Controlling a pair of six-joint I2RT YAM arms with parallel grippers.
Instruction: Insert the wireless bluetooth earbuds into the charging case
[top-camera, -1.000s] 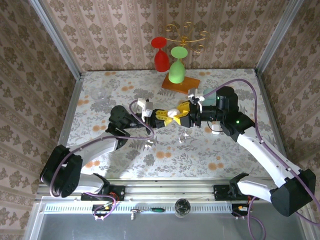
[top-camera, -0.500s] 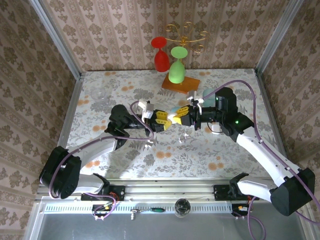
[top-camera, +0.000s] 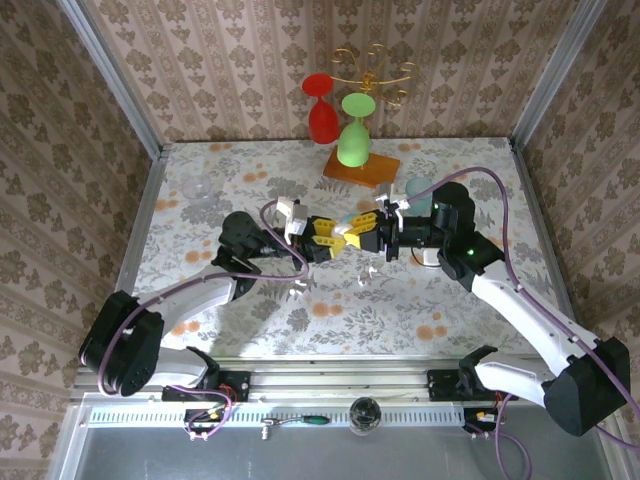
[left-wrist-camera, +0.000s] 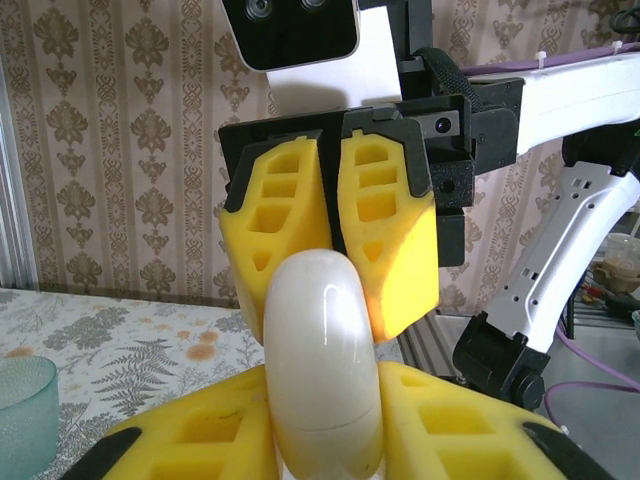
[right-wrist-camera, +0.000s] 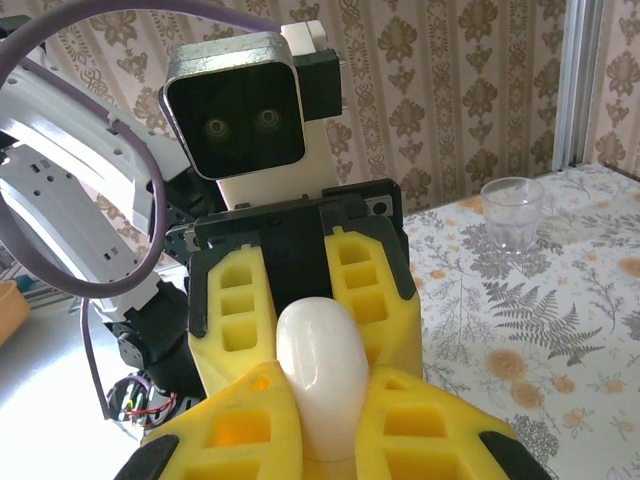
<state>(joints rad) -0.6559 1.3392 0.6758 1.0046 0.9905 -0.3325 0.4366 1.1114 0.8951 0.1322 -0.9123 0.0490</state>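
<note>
Aloft over the table (top-camera: 200, 300), my left gripper (top-camera: 330, 237) pinches the white case (left-wrist-camera: 322, 360); my right gripper (top-camera: 366, 230) meets it, its pads closed on the case. White earbuds (top-camera: 299, 291) lie below.

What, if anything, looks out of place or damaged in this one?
Nothing is spilled or broken. The one oddity is that the white case is up in the air where the left gripper and right gripper meet nose to nose, while two small white earbuds lie loose and apart on the table below.
</note>
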